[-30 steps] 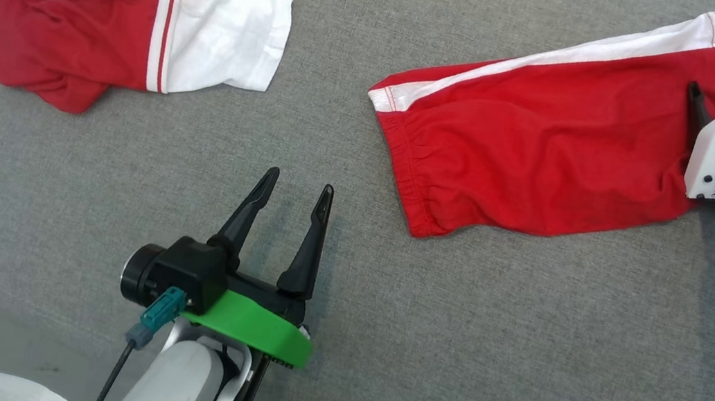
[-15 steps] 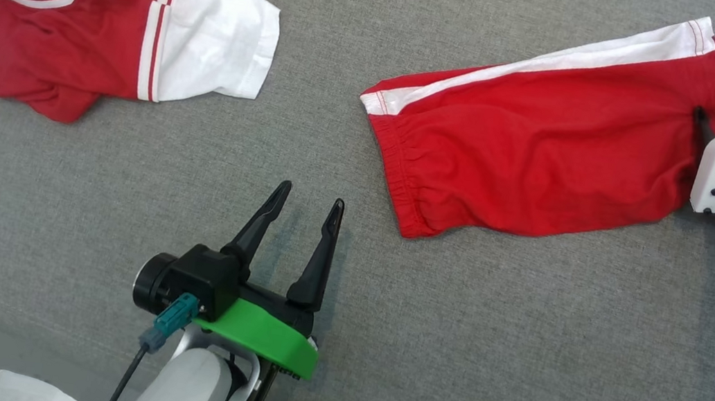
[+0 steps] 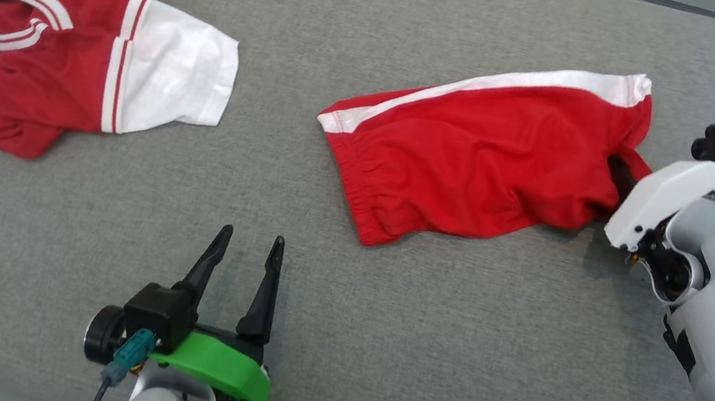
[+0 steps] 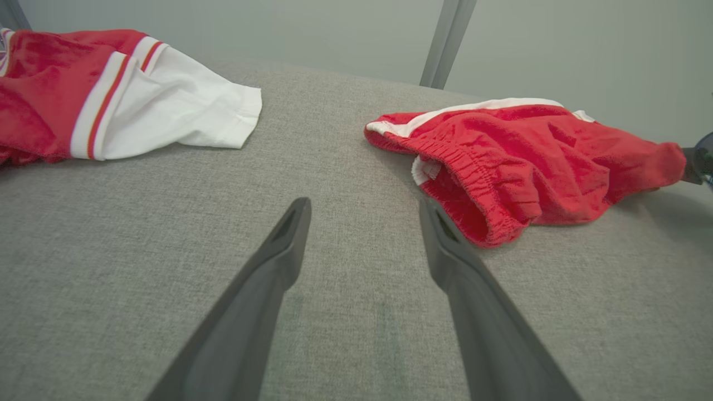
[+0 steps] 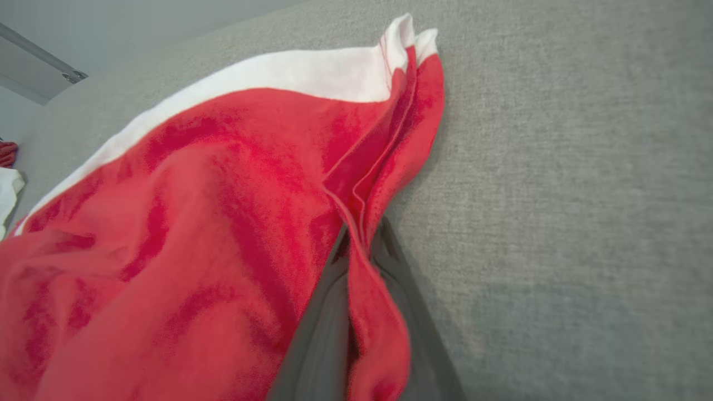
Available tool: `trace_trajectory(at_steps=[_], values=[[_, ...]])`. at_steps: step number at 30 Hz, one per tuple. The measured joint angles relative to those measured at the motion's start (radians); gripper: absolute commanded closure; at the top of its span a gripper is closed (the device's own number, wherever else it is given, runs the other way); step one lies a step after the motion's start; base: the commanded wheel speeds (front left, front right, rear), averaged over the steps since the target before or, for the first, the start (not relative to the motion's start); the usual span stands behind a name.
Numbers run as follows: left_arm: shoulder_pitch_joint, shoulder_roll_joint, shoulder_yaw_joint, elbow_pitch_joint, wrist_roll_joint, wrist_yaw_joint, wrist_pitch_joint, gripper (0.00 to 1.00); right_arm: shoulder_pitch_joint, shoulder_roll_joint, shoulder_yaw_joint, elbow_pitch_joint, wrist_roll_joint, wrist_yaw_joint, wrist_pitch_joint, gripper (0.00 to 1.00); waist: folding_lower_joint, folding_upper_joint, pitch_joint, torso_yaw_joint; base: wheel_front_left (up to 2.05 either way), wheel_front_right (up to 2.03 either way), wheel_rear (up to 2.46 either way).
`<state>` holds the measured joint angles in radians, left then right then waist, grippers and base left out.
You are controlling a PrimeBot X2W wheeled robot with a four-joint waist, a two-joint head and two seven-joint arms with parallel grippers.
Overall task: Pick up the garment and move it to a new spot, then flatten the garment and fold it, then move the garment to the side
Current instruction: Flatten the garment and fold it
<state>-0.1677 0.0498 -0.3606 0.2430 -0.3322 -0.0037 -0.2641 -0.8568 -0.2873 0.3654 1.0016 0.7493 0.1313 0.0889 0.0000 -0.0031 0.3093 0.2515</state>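
The right gripper is clenched on the edge of the red shorts. In the head view its dark fingers are buried in a pinch of cloth at the leg-hem end. The rest of the shorts spreads away from it across the grey upholstered surface, white side stripe on the far edge and elastic waistband at the opposite end. The pale right forearm reaches in from the lower right, wrist bent so the fingers lie low and nearly level with the surface. The left gripper stands released, fingers parted and empty, well apart from the shorts. A red-and-white jersey lies crumpled far off to its left.

From the left wrist, the spread fingers hover over bare grey fabric. The waistband end of the shorts lies just ahead and to their right, and the jersey ahead to the left.

From the right wrist, a ridge of red hem runs down between the two dark fingers, which press it from both sides. The cloth billows off to the left.

This looks like the pick-up step, with the grasp made and the carry not yet done. The next move likely calls for lifting enough that the trailing waistband clears the surface. A thin pinch could slip.
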Motion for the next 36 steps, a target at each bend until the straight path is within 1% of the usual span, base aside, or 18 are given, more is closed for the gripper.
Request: trace_trajectory(at_steps=[2, 5, 8, 13, 15, 16, 18, 20, 22, 25, 27, 30, 33, 36], values=[[0.029, 0.002, 0.026, 0.003, 0.013, -0.01, 0.0, 0.0, 0.05, -0.017, -0.001, -0.063, 0.059, 0.0, 0.026, 1.0, 0.0, 0.0, -0.017, -0.028, 0.0, 0.0, 0.0], [0.07, 0.007, 0.053, 0.003, 0.029, -0.033, 0.0, 0.0, 0.121, -0.065, -0.017, -0.132, 0.13, 0.0, 0.059, 1.0, 0.0, 0.0, -0.043, -0.072, 0.0, 0.0, 0.0], [0.103, 0.007, 0.072, 0.0, 0.044, -0.054, 0.0, 0.0, 0.174, -0.127, -0.05, -0.147, 0.169, 0.0, 0.074, 1.0, 0.0, 0.0, -0.07, -0.114, 0.0, 0.0, 0.0], [0.14, 0.006, 0.097, 0.002, 0.062, -0.076, 0.0, 0.0, 0.237, -0.217, -0.114, -0.089, 0.174, 0.0, 0.05, 1.0, 0.0, 0.0, -0.116, -0.164, 0.0, 0.0, 0.0], [0.146, 0.004, 0.098, 0.002, 0.061, -0.08, 0.0, 0.0, 0.24, -0.237, -0.135, -0.069, 0.167, 0.0, 0.023, 1.0, 0.0, 0.0001, -0.132, -0.176, 0.0, 0.0, 0.0], [0.148, 0.003, 0.097, 0.002, 0.061, -0.082, 0.0, 0.0, 0.24, -0.244, -0.138, -0.069, 0.152, 0.0, 0.006, 1.0, 0.0, 0.0001, -0.139, -0.18, 0.0, 0.0, 0.0], [0.16, 0.002, 0.095, 0.002, 0.058, -0.084, 0.0, 0.0, 0.23, -0.259, -0.125, -0.116, 0.096, 0.0, -0.038, 1.0, -0.0001, 0.0, -0.152, -0.189, 0.0, 0.0, 0.0], [0.17, 0.001, 0.092, 0.002, 0.053, -0.084, 0.0, 0.0, 0.212, -0.244, -0.096, -0.182, 0.063, -0.001, -0.048, 1.0, 0.0, 0.0, -0.156, -0.192, 0.0, 0.0, 0.0], [0.181, 0.001, 0.084, 0.001, 0.039, -0.083, 0.0, 0.0, 0.2, -0.206, -0.042, -0.27, 0.006, -0.001, -0.045, 1.0, 0.0, 0.0, -0.157, -0.196, 0.0, 0.0, 0.0], [0.186, 0.0, 0.074, -0.001, 0.032, -0.077, 0.0, 0.0, 0.207, -0.109, 0.038, -0.402, -0.023, 0.0, 0.009, 1.0, -0.0001, 0.0, -0.157, -0.201, 0.0, 0.0, 0.0], [0.186, 0.0, 0.071, 0.001, 0.028, -0.075, 0.0, 0.0, 0.222, -0.053, 0.09, -0.459, -0.052, 0.0, 0.045, 1.0, 0.0, 0.0, -0.155, -0.202, 0.0, 0.0, 0.0], [0.179, 0.0, 0.062, 0.008, 0.028, -0.074, 0.0, 0.0, 0.237, 0.021, 0.123, -0.479, -0.101, 0.0, 0.077, 1.0, -0.0001, 0.0, -0.15, -0.196, 0.0, 0.0, 0.0], [0.164, 0.0, 0.051, 0.019, 0.028, -0.075, 0.0, 0.0, 0.238, 0.091, 0.123, -0.458, -0.153, 0.0, 0.078, 1.0, -0.0001, 0.0, -0.145, -0.184, 0.0, 0.0, 0.0], [0.148, 0.0, 0.053, 0.022, 0.028, -0.074, 0.0, 0.0, 0.24, 0.145, 0.116, -0.428, -0.193, 0.0, 0.077, 1.0, 0.0, 0.0, -0.139, -0.167, 0.0, 0.0, 0.0]])
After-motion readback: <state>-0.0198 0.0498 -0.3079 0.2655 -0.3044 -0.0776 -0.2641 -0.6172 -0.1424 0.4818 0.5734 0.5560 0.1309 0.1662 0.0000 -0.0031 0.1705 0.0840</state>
